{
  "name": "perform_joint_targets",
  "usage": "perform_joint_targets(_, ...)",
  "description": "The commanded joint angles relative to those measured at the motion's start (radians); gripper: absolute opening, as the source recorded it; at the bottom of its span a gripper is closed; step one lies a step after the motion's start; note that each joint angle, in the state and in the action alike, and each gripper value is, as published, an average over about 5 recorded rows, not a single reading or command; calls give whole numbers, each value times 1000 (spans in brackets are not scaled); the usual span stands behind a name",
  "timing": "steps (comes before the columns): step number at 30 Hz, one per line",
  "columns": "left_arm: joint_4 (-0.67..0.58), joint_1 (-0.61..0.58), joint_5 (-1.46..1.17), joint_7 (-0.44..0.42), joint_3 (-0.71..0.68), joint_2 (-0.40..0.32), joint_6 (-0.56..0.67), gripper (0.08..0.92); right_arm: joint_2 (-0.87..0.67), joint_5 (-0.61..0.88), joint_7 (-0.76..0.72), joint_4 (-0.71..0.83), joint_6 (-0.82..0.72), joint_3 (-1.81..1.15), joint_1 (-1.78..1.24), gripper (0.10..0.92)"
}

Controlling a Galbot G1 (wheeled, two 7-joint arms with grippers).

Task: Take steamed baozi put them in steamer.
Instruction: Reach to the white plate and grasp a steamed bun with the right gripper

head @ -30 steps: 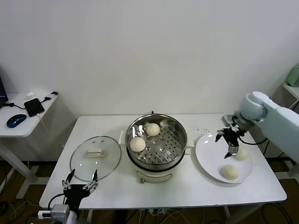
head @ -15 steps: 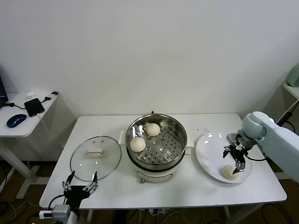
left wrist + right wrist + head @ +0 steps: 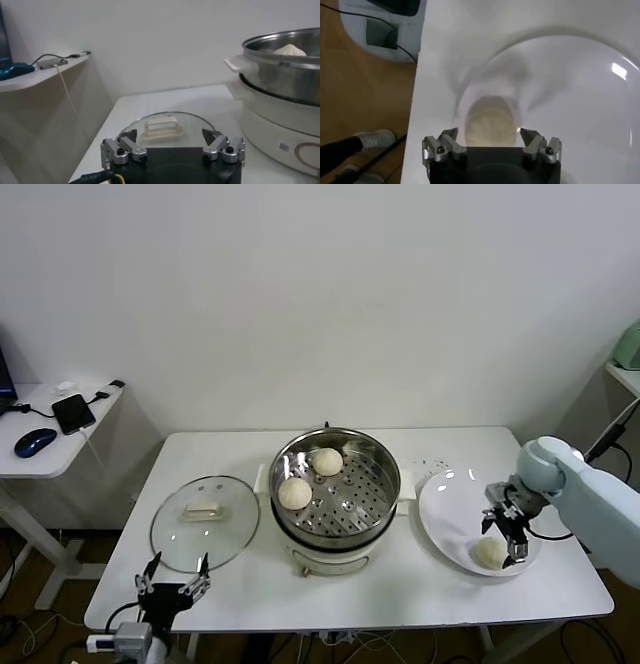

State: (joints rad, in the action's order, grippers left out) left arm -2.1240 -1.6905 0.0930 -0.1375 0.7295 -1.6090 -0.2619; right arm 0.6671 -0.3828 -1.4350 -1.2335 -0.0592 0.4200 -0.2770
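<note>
Two cream-white baozi [image 3: 294, 493] [image 3: 326, 461] lie on the perforated tray of the shiny steel steamer [image 3: 375, 484] at the table's middle. A third baozi [image 3: 487, 555] lies on the near part of the white plate [image 3: 445, 504] at the right. My right gripper [image 3: 504, 535] hangs open just above it. In the right wrist view the gripper [image 3: 489, 136] has the baozi [image 3: 490, 120] between its spread fingertips, which do not touch it. A fourth baozi does not show. My left gripper [image 3: 172, 581] is open and empty, parked low at the table's front left.
The round glass lid [image 3: 205, 519] with a cream handle lies flat left of the steamer, just beyond my left gripper [image 3: 171, 137] in the left wrist view. A side table [image 3: 40, 459] with a phone and mouse stands far left. The table's right edge runs close to the plate.
My right gripper has moved toward me and down over the plate, from beside the far bun to just above the near one. The far bun no longer shows. The left arm has not moved.
</note>
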Motion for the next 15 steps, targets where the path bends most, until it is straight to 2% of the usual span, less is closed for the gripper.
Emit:
perform_joint_targets(1,2,0,1,0,1,-49,0,823,21,-33,6,37,11,-15,-15,823)
perform_joint_targets(15,10,11,1,-2,5,-49,-4,823,34,-44,2,57,10,-14,-17,823)
